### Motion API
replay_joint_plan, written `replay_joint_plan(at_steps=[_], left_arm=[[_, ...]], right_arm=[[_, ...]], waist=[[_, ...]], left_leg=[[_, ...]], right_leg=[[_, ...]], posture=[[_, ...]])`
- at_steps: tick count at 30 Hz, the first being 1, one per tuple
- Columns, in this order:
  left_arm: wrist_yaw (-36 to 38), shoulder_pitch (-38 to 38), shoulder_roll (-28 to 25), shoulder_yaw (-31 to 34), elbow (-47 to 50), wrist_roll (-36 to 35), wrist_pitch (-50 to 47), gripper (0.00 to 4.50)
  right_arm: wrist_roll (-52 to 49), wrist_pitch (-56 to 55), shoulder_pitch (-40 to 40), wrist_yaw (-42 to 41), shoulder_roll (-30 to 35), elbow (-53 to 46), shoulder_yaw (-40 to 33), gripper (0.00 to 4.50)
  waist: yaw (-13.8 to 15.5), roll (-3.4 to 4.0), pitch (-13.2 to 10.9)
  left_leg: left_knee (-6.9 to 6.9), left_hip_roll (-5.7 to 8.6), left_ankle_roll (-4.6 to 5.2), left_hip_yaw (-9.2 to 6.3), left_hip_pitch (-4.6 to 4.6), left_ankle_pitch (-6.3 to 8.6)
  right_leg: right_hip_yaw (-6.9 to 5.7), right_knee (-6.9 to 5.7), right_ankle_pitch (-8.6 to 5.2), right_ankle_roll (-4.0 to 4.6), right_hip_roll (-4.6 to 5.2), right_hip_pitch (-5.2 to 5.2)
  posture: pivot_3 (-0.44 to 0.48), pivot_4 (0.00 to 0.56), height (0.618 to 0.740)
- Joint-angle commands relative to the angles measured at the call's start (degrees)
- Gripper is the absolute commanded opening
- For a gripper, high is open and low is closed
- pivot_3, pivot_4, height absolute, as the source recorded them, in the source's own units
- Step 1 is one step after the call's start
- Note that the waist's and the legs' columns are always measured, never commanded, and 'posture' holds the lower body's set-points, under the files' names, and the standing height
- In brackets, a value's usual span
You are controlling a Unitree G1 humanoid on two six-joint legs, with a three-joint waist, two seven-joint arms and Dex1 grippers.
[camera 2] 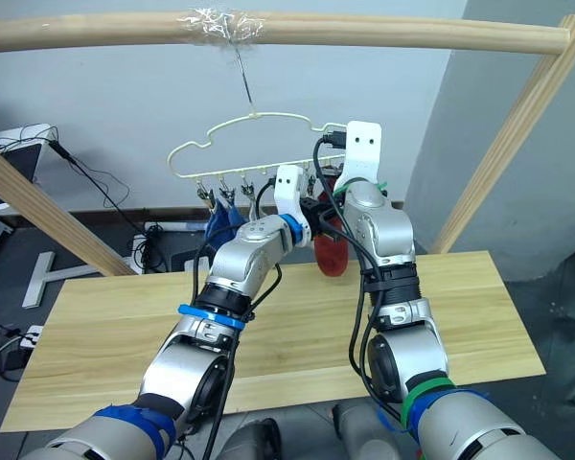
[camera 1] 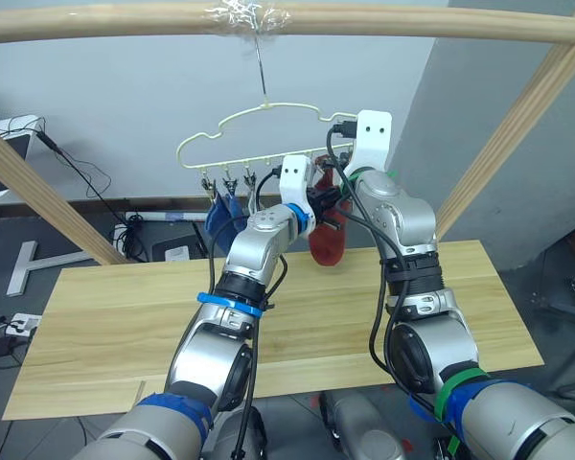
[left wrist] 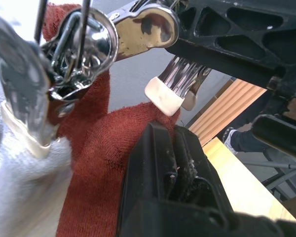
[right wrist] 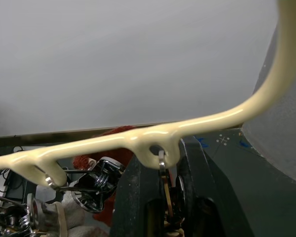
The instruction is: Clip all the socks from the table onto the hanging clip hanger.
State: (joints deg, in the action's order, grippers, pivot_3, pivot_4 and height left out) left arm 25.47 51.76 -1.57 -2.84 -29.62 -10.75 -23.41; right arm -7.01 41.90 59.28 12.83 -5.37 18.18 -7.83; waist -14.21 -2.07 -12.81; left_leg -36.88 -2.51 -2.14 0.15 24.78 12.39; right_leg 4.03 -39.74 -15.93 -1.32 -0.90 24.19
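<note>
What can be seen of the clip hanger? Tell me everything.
The clip hanger is thin, pale yellow wire with a cloud-like outline. Its metal hook hangs from the wooden pole. Small silver clips dangle from loops along its bottom bar. Blue socks hang near its left end, a red sock toward the right, and grey fabric sits in a neighbouring clip. Both end effectors are up at the right-hand clips.

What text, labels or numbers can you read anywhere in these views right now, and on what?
None. No readable word, brand, number or sign shows on the clip hanger, the rust-red sock, the table or either gripper's white mount.
</note>
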Motion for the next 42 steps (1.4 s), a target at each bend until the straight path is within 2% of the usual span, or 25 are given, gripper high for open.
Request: replay_joint_plan(at_steps=[1, 4, 11, 18, 19, 23, 27, 32, 37, 39, 42], left_arm=[[-0.43, 1.36, 0.59, 0.81, 2.91, -0.69, 0.30, 0.04], [-0.52, 1.51, 0.62, 1.04, 3.01, -0.76, 0.14, 0.04], [-0.77, 1.60, 0.72, 1.52, 3.25, -0.95, -0.07, 0.00], [-0.70, 1.64, 0.92, 2.02, 3.12, -1.96, -0.58, 0.00], [-0.54, 1.60, 0.88, 2.13, 3.14, -2.17, -0.92, 0.52], [0.37, -0.18, -0.14, 1.21, 5.54, -2.15, -2.74, 1.68], [1.66, -4.73, -2.33, -0.62, 12.20, -1.71, -5.34, 2.90], [3.71, -12.88, -6.60, -1.50, 23.71, -3.19, -9.97, 4.48], [4.11, -23.46, -11.30, -1.72, 36.21, -4.06, -14.28, 4.48], [3.05, -26.64, -12.20, -0.52, 39.42, -4.28, -14.83, 4.48], [0.10, -34.34, -13.36, 2.79, 44.05, -3.06, -10.97, 4.48]], right_arm=[[-0.07, -0.04, 0.94, 0.50, 0.06, -2.78, -0.15, 0.04], [-0.30, 0.05, 0.81, 0.09, 0.05, -2.79, -0.12, 0.04], [-0.41, 0.93, 0.75, -0.03, -0.08, -2.93, -0.16, 2.50], [-0.23, 1.10, 0.57, -0.23, -0.06, -3.26, 0.11, 2.50], [-0.25, 1.20, 0.52, -0.34, -0.02, -3.36, 0.15, 2.53], [-0.60, 2.64, -1.00, -2.89, 1.04, -5.96, 1.40, 2.53], [-1.11, 5.24, -4.86, -6.94, 2.98, -11.30, 3.52, 2.53], [-2.37, 8.90, -13.89, -14.41, 7.39, -22.65, 8.74, 2.53], [-2.31, 10.19, -24.40, -20.45, 13.68, -32.98, 12.15, 2.53], [-2.17, 9.65, -27.80, -22.32, 15.91, -35.84, 12.75, 2.53], [-2.21, 6.39, -35.22, -25.97, 19.68, -41.07, 13.63, 2.53]], waist=[[-0.12, 0.00, 0.00], [-0.16, 0.00, 0.00], [-0.23, 0.00, 0.00], [-0.26, 0.00, 0.00], [-0.26, 0.00, 0.00], [-0.25, 0.00, 0.00], [-0.26, 0.00, 0.00], [-0.25, 0.01, -0.01], [-0.19, 0.01, -0.01], [-0.16, 0.01, -0.01], [-0.11, 0.01, 0.00]], left_leg=[[0.00, 0.00, 0.00, 0.00, 0.00, 0.00], [0.00, 0.00, 0.00, 0.01, 0.00, 0.00], [0.00, 0.00, 0.00, 0.01, 0.00, 0.00], [0.00, 0.00, 0.00, 0.01, 0.00, 0.00], [0.00, 0.00, 0.00, 0.00, 0.00, 0.00], [0.00, 0.00, 0.00, 0.00, 0.00, 0.00], [0.02, -0.01, 0.00, 0.00, -0.01, 0.00], [0.03, -0.04, -0.01, -0.04, -0.02, -0.01], [-0.04, -0.04, -0.02, -0.05, -0.04, -0.01], [-0.08, -0.02, -0.02, -0.05, -0.05, -0.01], [-0.10, -0.01, -0.01, -0.04, -0.10, -0.01]], right_leg=[[0.00, 0.00, 0.00, 0.00, 0.00, 0.00], [0.00, -0.01, 0.00, 0.00, 0.00, 0.00], [0.01, -0.01, 0.00, 0.00, 0.00, 0.00], [0.00, -0.01, 0.00, 0.00, 0.00, 0.00], [0.00, -0.01, 0.00, 0.00, 0.00, 0.00], [0.00, -0.01, 0.00, -0.01, 0.00, 0.00], [0.02, 0.00, -0.03, -0.06, 0.00, 0.00], [0.01, -0.05, -0.05, -0.08, -0.01, 0.00], [0.02, -0.13, -0.06, -0.10, -0.01, 0.00], [0.04, -0.13, -0.21, -0.36, 0.00, -0.02], [0.05, -0.12, -0.23, -0.40, 0.00, -0.07]], posture=[[-0.313, 0.185, 0.740], [-0.313, 0.185, 0.740], [-0.306, 0.189, 0.740], [-0.309, 0.191, 0.740], [-0.309, 0.191, 0.740], [-0.309, 0.195, 0.740], [-0.302, 0.197, 0.740], [-0.297, 0.197, 0.740], [-0.296, 0.196, 0.740], [-0.297, 0.197, 0.740], [-0.298, 0.197, 0.740]])
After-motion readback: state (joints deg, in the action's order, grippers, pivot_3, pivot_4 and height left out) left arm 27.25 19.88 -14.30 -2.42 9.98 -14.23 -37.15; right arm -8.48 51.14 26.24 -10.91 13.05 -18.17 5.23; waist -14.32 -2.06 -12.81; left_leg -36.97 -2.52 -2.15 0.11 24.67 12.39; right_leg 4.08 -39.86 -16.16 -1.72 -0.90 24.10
